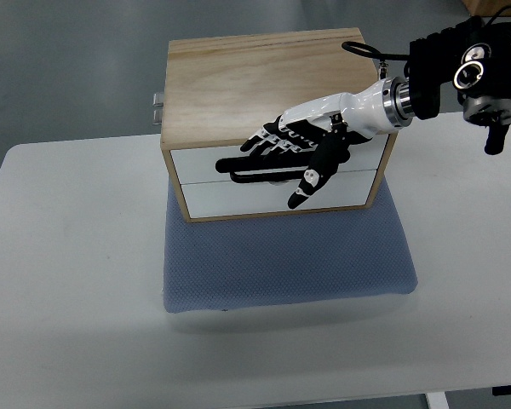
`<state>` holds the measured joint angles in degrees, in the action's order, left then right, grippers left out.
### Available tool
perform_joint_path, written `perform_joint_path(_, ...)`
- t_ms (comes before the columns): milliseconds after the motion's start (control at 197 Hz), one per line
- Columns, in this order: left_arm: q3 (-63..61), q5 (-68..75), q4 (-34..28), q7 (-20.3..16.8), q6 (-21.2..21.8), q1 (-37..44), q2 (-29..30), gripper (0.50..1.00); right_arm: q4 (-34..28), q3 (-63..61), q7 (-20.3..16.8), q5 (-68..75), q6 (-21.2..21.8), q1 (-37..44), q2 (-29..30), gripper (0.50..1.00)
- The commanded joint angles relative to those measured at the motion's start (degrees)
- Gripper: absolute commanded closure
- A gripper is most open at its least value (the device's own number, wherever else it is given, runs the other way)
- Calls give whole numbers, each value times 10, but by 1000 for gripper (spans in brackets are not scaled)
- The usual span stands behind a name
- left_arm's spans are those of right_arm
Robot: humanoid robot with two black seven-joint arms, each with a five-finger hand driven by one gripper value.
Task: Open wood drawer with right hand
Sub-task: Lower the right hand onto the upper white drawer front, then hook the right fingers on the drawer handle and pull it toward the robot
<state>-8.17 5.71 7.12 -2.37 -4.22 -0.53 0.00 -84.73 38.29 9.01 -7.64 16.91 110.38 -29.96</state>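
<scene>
A light wood drawer box [238, 77] stands on a blue-grey pad [281, 264]. It has two white drawer fronts, an upper one [200, 162] and a lower one [230, 198], and both sit flush with the frame. A black bar handle [251, 176] runs along the bottom of the upper front. My right hand [277, 166], white and black, reaches in from the upper right and lies against the upper front. Its fingers [264, 141] stretch out leftward just above the handle. The thumb [305, 187] points down across the lower front. Nothing is grasped.
The pad lies on a white table [68, 281]. A small metal hinge or latch [157, 106] sticks out at the box's back left. The right forearm and its black cabling [460, 72] hang over the table's far right corner.
</scene>
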Motion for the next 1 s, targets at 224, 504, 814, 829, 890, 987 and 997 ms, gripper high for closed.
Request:
perform_joint_path(224,0,0,0,0,0,0,0,500,1,8,-11,-1,-30,-21,10,554)
perform_joint_path(504,0,0,0,0,0,0,0,500,2,14,-11,-1,-58,-32,14,556)
perform_joint_path(814,0,0,0,0,0,0,0,500,1,21,-12,-2,-53,-35,14,554)
perform_joint_path(829,0,0,0,0,0,0,0,500,1,21,-12,-2,-53,-35,14,556)
perform_joint_path(890,0,0,0,0,0,0,0,500,1,21,-12,-2,-51,-35,14,554)
perform_joint_path(987,0,1,0,0,0,0,0,500,1,21,-12,-2,-50,-35,13,554)
perform_joint_path(997,0,0,0,0,0,0,0,500,1,21,-12,-2,-50,-35,13,554)
